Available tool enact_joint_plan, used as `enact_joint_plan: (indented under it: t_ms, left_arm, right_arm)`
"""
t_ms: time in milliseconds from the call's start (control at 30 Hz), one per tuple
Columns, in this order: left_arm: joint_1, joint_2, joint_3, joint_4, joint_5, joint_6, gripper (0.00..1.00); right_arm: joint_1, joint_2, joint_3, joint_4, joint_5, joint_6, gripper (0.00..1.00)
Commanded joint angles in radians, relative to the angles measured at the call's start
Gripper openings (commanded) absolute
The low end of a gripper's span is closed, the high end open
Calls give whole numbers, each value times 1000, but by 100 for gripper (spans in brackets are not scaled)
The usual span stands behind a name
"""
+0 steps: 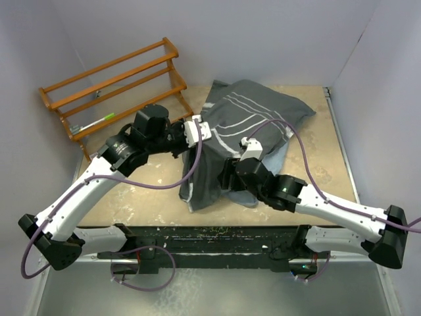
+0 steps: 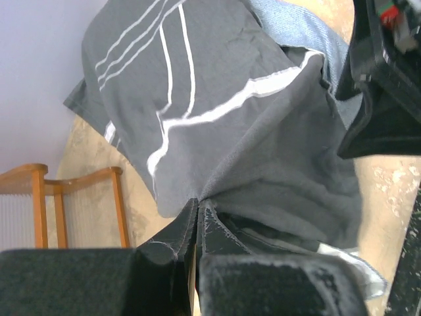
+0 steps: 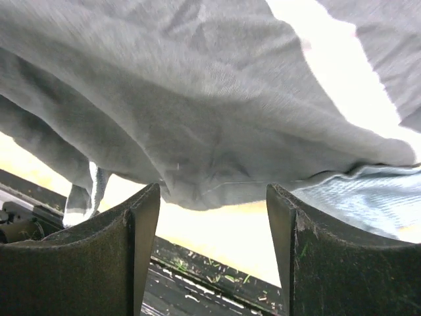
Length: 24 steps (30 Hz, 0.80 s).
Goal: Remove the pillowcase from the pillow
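Note:
The pillowcase (image 1: 253, 112), dark grey with thin white stripes, lies bunched over the middle and back right of the table. Its lighter blue-grey inner side (image 1: 281, 155) shows at the right. My left gripper (image 1: 199, 140) is shut on a pinch of the pillowcase (image 2: 263, 131) at its left edge, and the cloth hangs down from it in a drape. My right gripper (image 1: 227, 176) is open beside the hanging cloth. In the right wrist view the pillowcase (image 3: 197, 118) sags just past my right gripper (image 3: 214, 191), with nothing between the jaws. The cream pillow is hidden.
A wooden rack (image 1: 115, 82) leans at the back left, with a green pen (image 1: 99, 122) on its lower shelf; it also shows in the left wrist view (image 2: 59, 197). White walls close in the table on three sides. The black front rail (image 1: 217, 234) runs along the near edge.

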Motion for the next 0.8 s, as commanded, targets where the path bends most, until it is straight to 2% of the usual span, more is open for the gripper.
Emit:
enact_joint_plan:
  t_ms: [0,133,300,433,567,767]
  left_arm:
    - [1,-54,87,-118,-31,9,0]
    - [1,-115,-38,-162,-130,79,0]
    - [20,-204,-229,-164,-226,119,0]
    - [72,-227,-330,-243,-225,156,0]
    - [165,-200,-411,-302,-166,209,0]
    - [223,-208,-507,-241,-168,227,0]
  right_arm:
    - [0,-45,84,-39,65,-113,68]
    - [-22,-40,133,-55,65,-140,68]
    - [-137,114,211,-82,7,-196,67]
    - [-192,265,289,-56,2,-282,65]
    - [-194,455,429,-72,-12,-372,63]
    - [-203,666,553,-84,-9,-454,63]
